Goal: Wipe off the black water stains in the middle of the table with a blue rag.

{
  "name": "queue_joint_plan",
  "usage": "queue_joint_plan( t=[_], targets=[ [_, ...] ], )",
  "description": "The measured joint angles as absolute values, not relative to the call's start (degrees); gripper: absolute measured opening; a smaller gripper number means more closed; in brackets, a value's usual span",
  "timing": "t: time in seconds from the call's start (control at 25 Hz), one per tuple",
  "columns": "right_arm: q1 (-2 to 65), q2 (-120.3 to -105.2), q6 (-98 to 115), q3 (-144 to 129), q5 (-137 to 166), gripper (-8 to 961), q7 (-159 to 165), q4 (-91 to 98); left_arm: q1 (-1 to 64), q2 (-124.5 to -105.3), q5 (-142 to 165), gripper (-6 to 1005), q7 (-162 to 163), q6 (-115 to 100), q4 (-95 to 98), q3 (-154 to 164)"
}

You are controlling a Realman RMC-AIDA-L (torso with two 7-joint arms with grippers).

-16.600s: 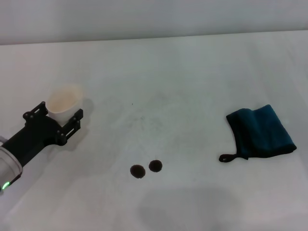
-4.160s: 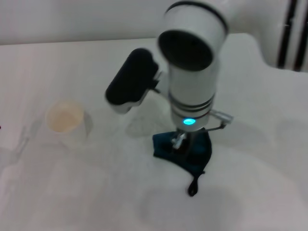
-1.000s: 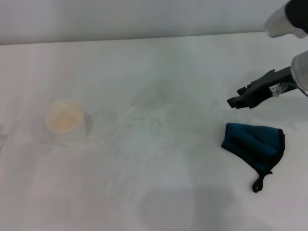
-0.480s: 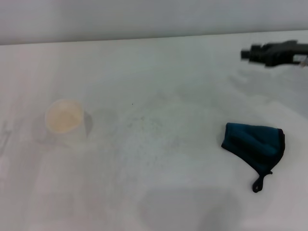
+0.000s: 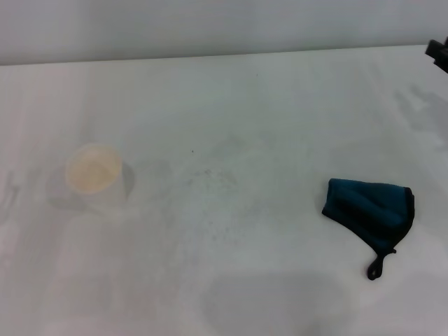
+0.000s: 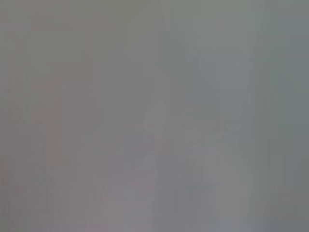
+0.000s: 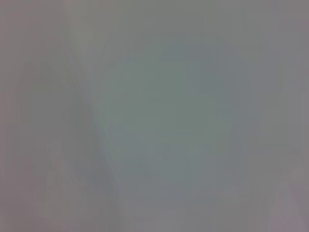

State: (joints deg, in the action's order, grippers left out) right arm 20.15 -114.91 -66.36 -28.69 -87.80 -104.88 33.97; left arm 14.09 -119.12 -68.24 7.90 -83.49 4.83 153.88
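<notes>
Worktop (image 5: 231,98): white, matte, with faint grey smudging about its middle; no dark blots visible there.

Blue rag (image 5: 371,210): teal cloth, crumpled and folded, lying flat at 4 o'clock from the worktop's middle; its black loop (image 5: 376,268) trails toward 6 o'clock.

Paper cup (image 5: 94,175): white, upright, at 9 o'clock, well apart from the rag.

Right claw (image 5: 439,52): only a black tip shows at the 2 o'clock edge, far from the rag; released or clenched cannot be told.

Wrist views: blank grey.
</notes>
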Motion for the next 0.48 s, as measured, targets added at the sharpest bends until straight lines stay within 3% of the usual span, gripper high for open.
queue_joint_plan(
  t=[0.48],
  targets=[
    [17.8,-114.80,-72.3,-28.2,-116.4,412,-146.7,10.4,13.6,-119.26,-69.4,878,7.9,-80.3,4.8,154.2]
  ],
)
